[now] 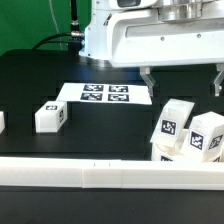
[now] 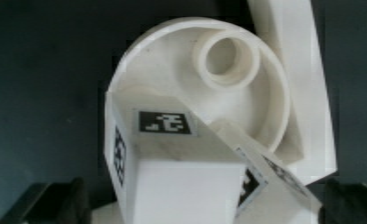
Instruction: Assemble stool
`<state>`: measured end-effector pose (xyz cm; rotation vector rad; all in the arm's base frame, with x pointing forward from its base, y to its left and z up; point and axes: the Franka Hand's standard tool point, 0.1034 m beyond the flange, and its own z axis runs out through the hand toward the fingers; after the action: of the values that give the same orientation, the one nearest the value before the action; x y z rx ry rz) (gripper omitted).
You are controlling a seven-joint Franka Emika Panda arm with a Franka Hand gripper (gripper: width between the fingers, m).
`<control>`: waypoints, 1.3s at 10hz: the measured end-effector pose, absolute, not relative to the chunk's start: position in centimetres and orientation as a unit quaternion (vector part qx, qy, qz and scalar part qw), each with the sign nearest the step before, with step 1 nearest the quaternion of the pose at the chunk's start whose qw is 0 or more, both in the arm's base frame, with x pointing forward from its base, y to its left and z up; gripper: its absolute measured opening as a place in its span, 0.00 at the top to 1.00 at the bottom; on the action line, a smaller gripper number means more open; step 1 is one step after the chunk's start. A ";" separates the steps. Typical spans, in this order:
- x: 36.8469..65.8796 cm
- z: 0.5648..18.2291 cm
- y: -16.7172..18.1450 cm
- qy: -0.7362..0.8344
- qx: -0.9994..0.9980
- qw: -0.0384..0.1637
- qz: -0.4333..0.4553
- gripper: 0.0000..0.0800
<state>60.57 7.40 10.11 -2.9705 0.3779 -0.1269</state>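
Hanging over the near part of the black table (image 1: 30,80) at the exterior view's right, the arm's two-finger gripper (image 1: 183,90) has its fingers spread wide with nothing between them. The white plastic round rimmed stool seat (image 2: 206,95) lies straight beneath it, just beside a long white border rail (image 2: 301,60). Short blocky white tagged legs (image 1: 172,128) crowd in with the seat, and another white leg (image 1: 50,116) lies well apart toward the exterior view's left, so the coming move looks like a descent, not a sideways reach.
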 end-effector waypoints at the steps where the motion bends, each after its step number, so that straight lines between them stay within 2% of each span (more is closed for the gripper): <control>1: 60.6 10.1 7.5 0.056 -0.995 0.062 -0.048 0.19; 5: 60.7 10.0 7.8 -0.165 -0.983 0.038 -0.066 0.19; 8: 60.8 10.0 7.1 -0.253 -0.965 0.022 -0.065 0.19; 11: 60.6 9.2 5.6 -0.388 -0.920 0.000 -0.055 0.19; 13: 60.4 8.4 5.0 -0.430 -0.902 -0.005 -0.047 0.19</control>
<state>60.38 5.02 8.44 -2.8426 -1.3547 -0.1476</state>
